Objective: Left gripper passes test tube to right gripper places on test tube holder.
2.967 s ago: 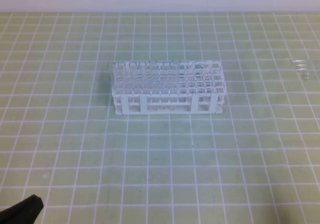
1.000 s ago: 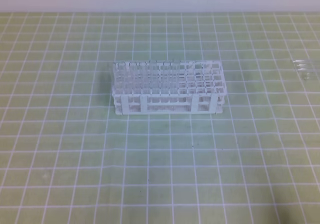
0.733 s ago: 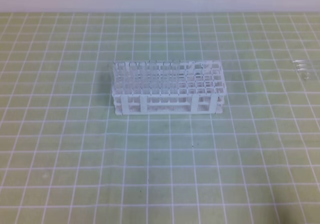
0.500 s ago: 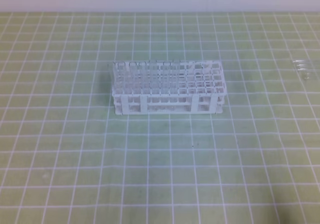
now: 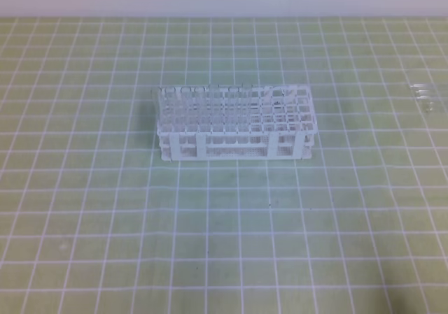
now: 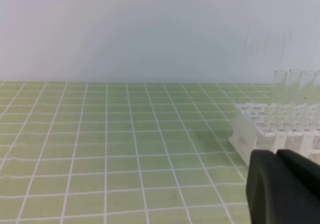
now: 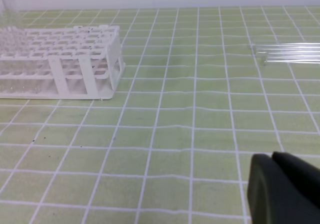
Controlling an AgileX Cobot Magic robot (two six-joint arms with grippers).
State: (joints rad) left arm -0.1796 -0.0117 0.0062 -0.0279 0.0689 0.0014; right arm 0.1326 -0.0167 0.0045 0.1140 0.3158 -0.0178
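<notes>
The green mat with a white grid [image 5: 224, 244] covers the table up to a pale wall [image 6: 150, 29] along its far edge.

The test tube holder [image 5: 234, 123], a white plastic rectangular rack with a tiered grid of small square holes and open sides, stands upright near the middle of the mat, somewhat toward the far edge. Clear glass tubes [image 6: 295, 84] stand upright in the holes of its left portion; the holes of its right portion [image 7: 85, 37] show no tubes.

The left gripper [image 6: 276, 156], black, appears only at the lower right corner of the left wrist view, well apart from the rack, with its jaws pressed together and nothing between them.

The right gripper [image 7: 272, 159], black, appears only at the lower right corner of the right wrist view, well apart from the rack, jaws pressed together on nothing.

The test tube [image 7: 290, 53], long, thin, clear glass, lies flat near the mat's right edge among a few similar tubes, well apart from the rack.
</notes>
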